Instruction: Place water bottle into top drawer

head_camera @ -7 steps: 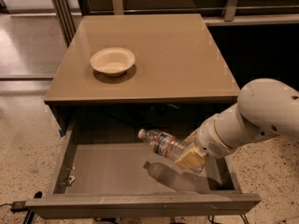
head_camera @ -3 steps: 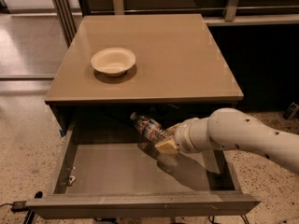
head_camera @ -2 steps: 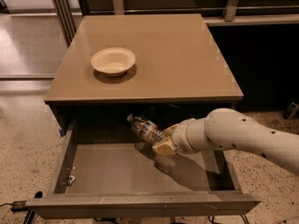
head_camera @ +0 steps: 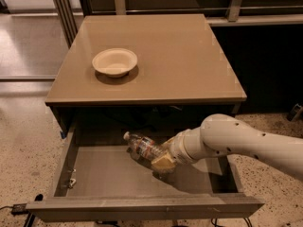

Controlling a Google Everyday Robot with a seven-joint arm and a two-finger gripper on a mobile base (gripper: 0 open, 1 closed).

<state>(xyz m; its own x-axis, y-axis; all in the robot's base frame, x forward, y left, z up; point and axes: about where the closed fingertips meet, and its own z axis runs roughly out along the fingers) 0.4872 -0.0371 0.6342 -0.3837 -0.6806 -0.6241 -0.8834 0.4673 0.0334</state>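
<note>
The water bottle (head_camera: 142, 145) is clear and ribbed with a white cap. It lies tilted inside the open top drawer (head_camera: 109, 174), cap pointing up-left, near the drawer's back middle. My gripper (head_camera: 163, 159) comes in from the right on a white arm and is shut on the bottle's lower end, holding it just above the drawer floor. The drawer is pulled out below the tan tabletop (head_camera: 189, 60).
A cream round bowl (head_camera: 114, 62) stands on the left part of the tabletop. A small metal piece (head_camera: 71, 181) lies in the drawer's left front corner. Speckled floor lies on both sides, with metal frames behind the table.
The gripper with the bottle has moved left and toward the back of the drawer, then lowered a little. The bottle stays in the grip.
</note>
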